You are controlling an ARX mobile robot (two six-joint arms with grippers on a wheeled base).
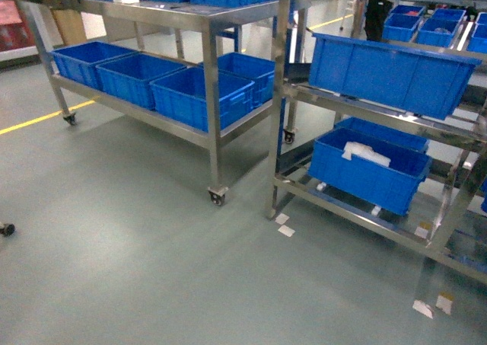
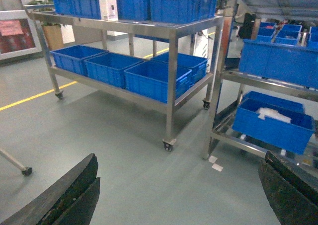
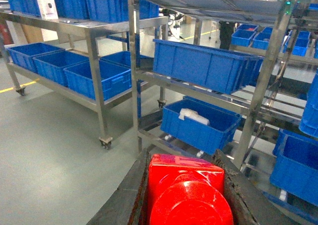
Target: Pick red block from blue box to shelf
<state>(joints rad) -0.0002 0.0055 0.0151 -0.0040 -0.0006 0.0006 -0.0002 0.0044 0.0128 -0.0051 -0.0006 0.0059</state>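
A grey-green floor is crossed by a yellow line at 9 o'clock in the head view. Two steel units are seen on it. The shelf, a stainless rack of open rail tiers, fills the 3 o'clock side of the head view. A wheeled steel cart runs from 10 to 12 o'clock.

Dark blue crates are counted in the head view: four on the cart's lower tier, and two large ones on the near side of the shelf, the upper crate above a lower crate that holds a white bundle. Further small crates are seen at 1 o'clock. A white carton with dark print is seen on the cart's top; the print cannot be read. White tape scraps lie by the shelf's foot.

The red block is shown only in the right wrist view, at 6 o'clock, clamped between the jaws of the right gripper, its round stud facing the camera, well short of the shelf. The left gripper is shown only in the left wrist view: its two dark fingers sit at 7 and 5 o'clock, wide apart, with nothing between them. Neither gripper appears in the head view.
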